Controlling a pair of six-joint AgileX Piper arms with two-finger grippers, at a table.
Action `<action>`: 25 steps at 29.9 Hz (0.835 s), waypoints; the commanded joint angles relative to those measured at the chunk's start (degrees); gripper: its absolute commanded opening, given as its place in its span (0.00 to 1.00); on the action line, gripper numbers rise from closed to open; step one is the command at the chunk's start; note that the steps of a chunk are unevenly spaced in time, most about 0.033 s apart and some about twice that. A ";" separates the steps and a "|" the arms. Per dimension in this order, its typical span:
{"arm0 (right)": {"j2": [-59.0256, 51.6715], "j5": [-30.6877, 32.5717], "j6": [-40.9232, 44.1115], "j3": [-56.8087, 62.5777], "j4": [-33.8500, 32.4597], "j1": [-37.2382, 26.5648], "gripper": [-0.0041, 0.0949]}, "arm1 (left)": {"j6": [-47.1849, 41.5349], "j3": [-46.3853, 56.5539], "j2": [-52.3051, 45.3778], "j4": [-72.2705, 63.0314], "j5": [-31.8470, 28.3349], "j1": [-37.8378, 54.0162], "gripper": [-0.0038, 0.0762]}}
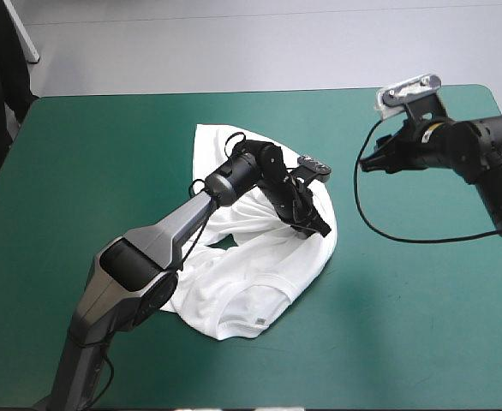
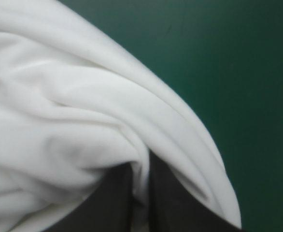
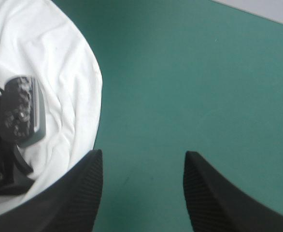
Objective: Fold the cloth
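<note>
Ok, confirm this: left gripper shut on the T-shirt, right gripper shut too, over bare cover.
The right gripper is open, not shut: the right wrist view shows its fingers apart over the teal-green cover. The left gripper is shut on the T-shirt, as stated.

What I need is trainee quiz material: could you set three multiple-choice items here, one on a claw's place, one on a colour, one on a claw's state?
1. Where is the right claw? A) above bare teal-green cover, beside the T-shirt; B) resting on the T-shirt; C) beyond the table's near edge.
2. The T-shirt's colour? A) brown; B) white; C) black.
3. The left claw is: A) open and empty; B) out of view; C) shut on the T-shirt.
Answers: 1 A, it stands open over cover alone; 2 B, white in every view; 3 C, cloth is pinched in it.
</note>
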 commanded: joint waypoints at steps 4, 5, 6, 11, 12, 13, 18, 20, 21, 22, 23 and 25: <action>-4.72 -8.00 0.26 11.74 1.20 -0.01 0.53 | -1.55 -2.34 -4.41 -1.55 4.63 3.81 0.45; -4.86 -8.26 0.26 12.97 1.67 -0.01 0.53 | -1.74 -2.34 -4.92 -1.55 4.63 4.42 0.56; -5.11 -8.26 0.26 13.69 1.80 -0.01 0.53 | -2.44 -2.34 -5.41 -1.42 4.63 5.12 0.66; -5.09 -9.26 0.26 13.94 4.42 -0.01 0.53 | -4.09 -1.98 -10.82 1.40 4.63 9.14 0.77; -4.73 -9.25 0.26 13.94 4.59 -0.01 0.53 | -4.72 -1.47 -12.51 2.86 4.63 9.93 0.76; -4.41 -9.25 0.26 13.94 5.10 -0.01 0.53 | -6.06 -0.52 -14.32 4.32 4.71 10.71 0.75; -1.77 -10.91 -0.27 13.94 6.40 -0.01 0.53 | -7.73 13.77 -25.69 7.30 4.71 14.00 0.72; -0.25 -11.73 -0.27 13.84 6.40 -0.01 0.53 | -8.03 22.17 -30.76 10.22 4.71 14.52 0.71; 0.53 -12.16 -0.40 13.84 6.40 -0.01 0.53 | -8.33 27.02 -33.53 12.24 4.71 14.52 0.71; 1.26 -12.53 -0.57 13.84 6.53 -0.01 0.53 | -9.26 31.80 -36.15 14.18 4.71 14.55 0.71; 1.83 -12.65 -0.57 13.84 6.78 -0.01 0.53 | -10.40 36.32 -38.13 15.05 4.71 14.55 0.71; 2.87 -12.93 -1.38 13.62 8.65 -0.01 0.53 | -10.54 44.20 -41.84 13.81 4.60 14.65 0.71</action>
